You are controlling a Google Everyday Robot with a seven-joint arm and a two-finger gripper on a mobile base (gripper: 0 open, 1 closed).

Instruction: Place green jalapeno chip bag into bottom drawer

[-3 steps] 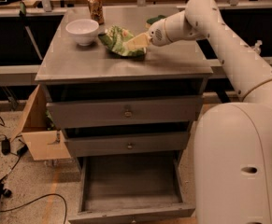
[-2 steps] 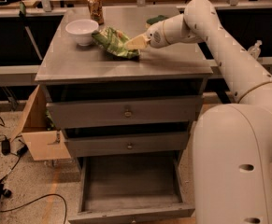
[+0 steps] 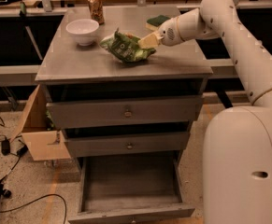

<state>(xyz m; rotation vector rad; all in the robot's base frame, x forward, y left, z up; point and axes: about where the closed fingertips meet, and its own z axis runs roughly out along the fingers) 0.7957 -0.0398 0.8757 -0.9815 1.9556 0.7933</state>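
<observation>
A grey metal cabinet [image 3: 126,112] with three drawers fills the middle of the view. Against its flat top, a crumpled green jalapeno chip bag [image 3: 125,48] shows near the centre. The robot's white arm [image 3: 229,36] reaches in from the 3 o'clock side. Its gripper [image 3: 148,40] meets the bag's right-hand edge, so the bag lies at 9 o'clock from the gripper and touches it. The pale fingers [image 3: 150,39] are pinched close together on the foil edge. Whether the bag rests on the top or hangs just above it cannot be told.

From the bag, a white bowl [image 3: 82,31] stands at 10 o'clock, a drink can [image 3: 96,7] at 11 o'clock, and a green-topped sponge [image 3: 158,21] at 1 o'clock. The bottom drawer [image 3: 131,178] is pulled out at 6 o'clock, well below the bag. The two upper drawers are closed.
</observation>
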